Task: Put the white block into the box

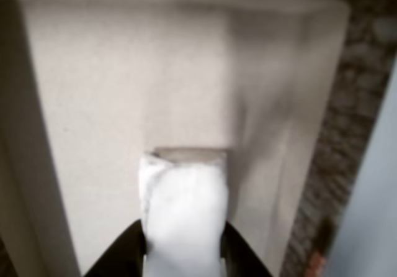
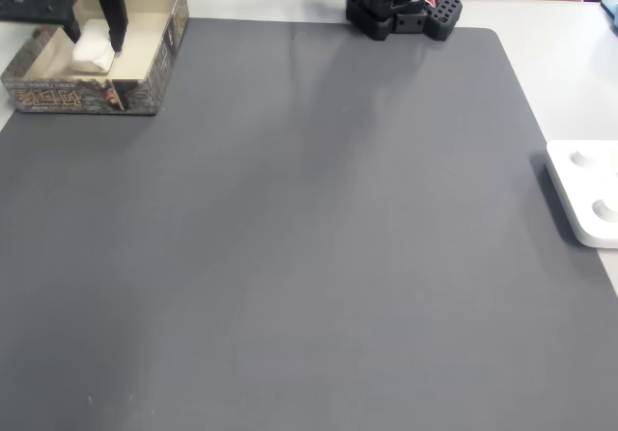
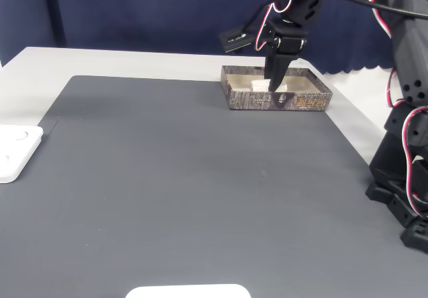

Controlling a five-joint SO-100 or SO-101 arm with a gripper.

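- Dark grey matting [image 2: 290, 238] covers most of the pale worktop [image 3: 40, 64], with a navy curtain [image 3: 134, 11] hanging behind it in a fixed view.
- At the far left corner of the mat in a fixed view stands the box [image 2: 154, 69], shallow, with patterned outer walls and a cream inside.
- The black end effector [image 2: 95, 40] reaches down into the box, its two fingers closed on either side of the white block [image 2: 94, 49].
- In the other view the white block [image 1: 184, 208] sits upright between the dark fingers [image 1: 127, 252], above the box floor [image 1: 124, 90]; whether it touches is unclear.
- A white rounded device [image 2: 584, 194] lies at the mat's right edge.
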